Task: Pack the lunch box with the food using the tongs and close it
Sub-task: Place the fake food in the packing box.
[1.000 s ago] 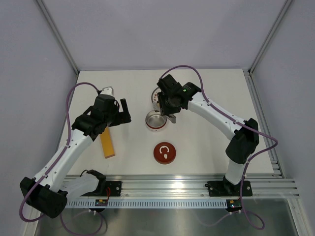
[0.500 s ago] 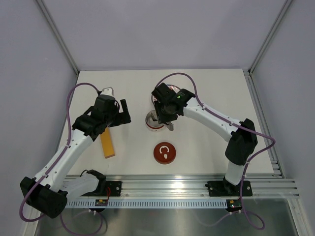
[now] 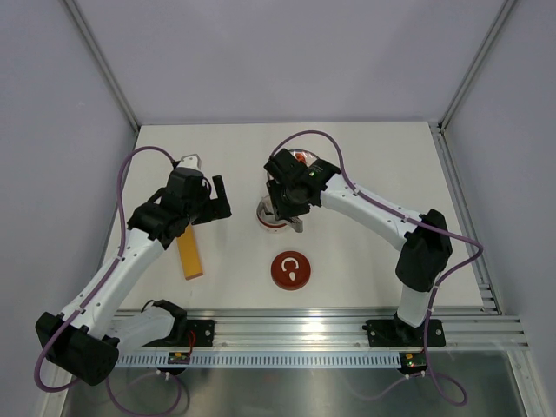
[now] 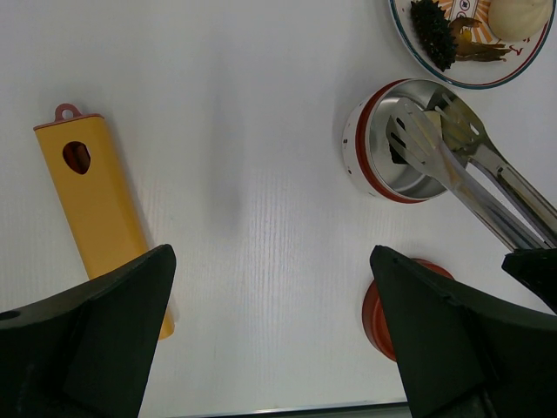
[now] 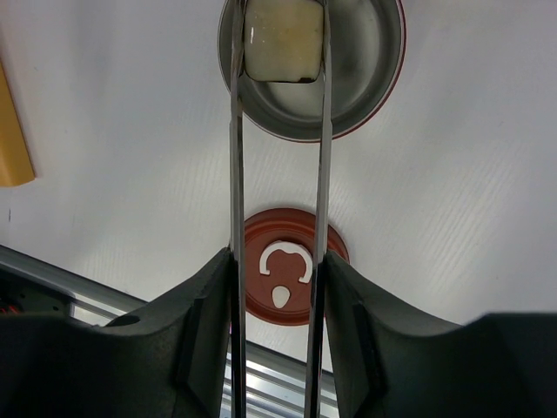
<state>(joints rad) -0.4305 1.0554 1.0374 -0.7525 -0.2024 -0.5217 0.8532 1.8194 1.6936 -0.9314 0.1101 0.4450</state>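
Note:
The lunch box [image 3: 269, 222], a small steel tin [image 5: 365, 61], stands mid-table with its dark-red lid [image 3: 290, 270] lying nearer the arms' bases. My right gripper [image 5: 277, 261] is shut on the tongs [image 5: 236, 165], its fingers pressing both thin arms. The tong tips reach over the tin [image 4: 357, 148] with a beige food piece [image 5: 280, 39] between them. More food, black [image 4: 432, 33] and beige [image 4: 518, 16], lies on the plate. My left gripper [image 4: 270, 257] stands open over bare table, left of the tin.
A white patterned plate [image 4: 402, 30] sits just behind the tin, largely under the right arm in the top view. A flat yellow-orange bar [image 3: 189, 252] lies at the left. A metal rail runs along the near table edge.
The right arm has swung left and toward the bases, bringing the tong tips and the beige piece from the plate to over the tin. The left arm has not moved.

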